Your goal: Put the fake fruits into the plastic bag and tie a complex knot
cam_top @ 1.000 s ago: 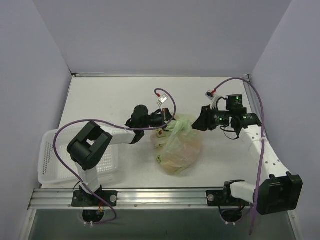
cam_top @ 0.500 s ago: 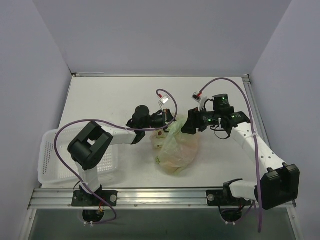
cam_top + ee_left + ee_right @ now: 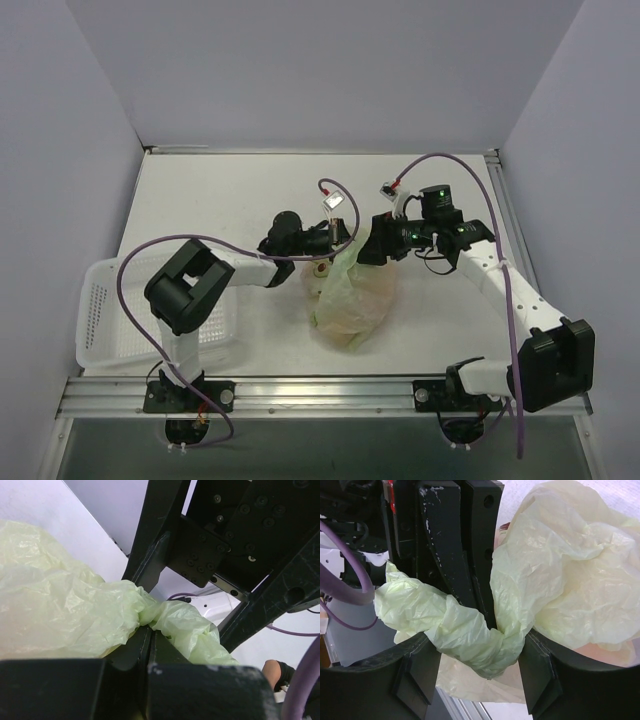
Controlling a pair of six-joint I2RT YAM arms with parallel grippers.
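Observation:
The pale green plastic bag lies on the table in the middle, with fake fruits showing dimly through it, a yellowish one and an orange tint. My left gripper is shut on the bag's neck film; in the left wrist view its fingers pinch the film. My right gripper is open and straddles the twisted, bunched neck, one finger on each side of it. The left gripper's shut fingers stand just behind that twist. The bag body bulges toward the near edge.
A white perforated basket sits at the table's left edge beside the left arm. Purple cables loop above both wrists. The metal rail runs along the near edge.
My right gripper has moved left from beside the bag to its neck and now straddles the twist. My left gripper has stayed shut on the film, hardly moving.

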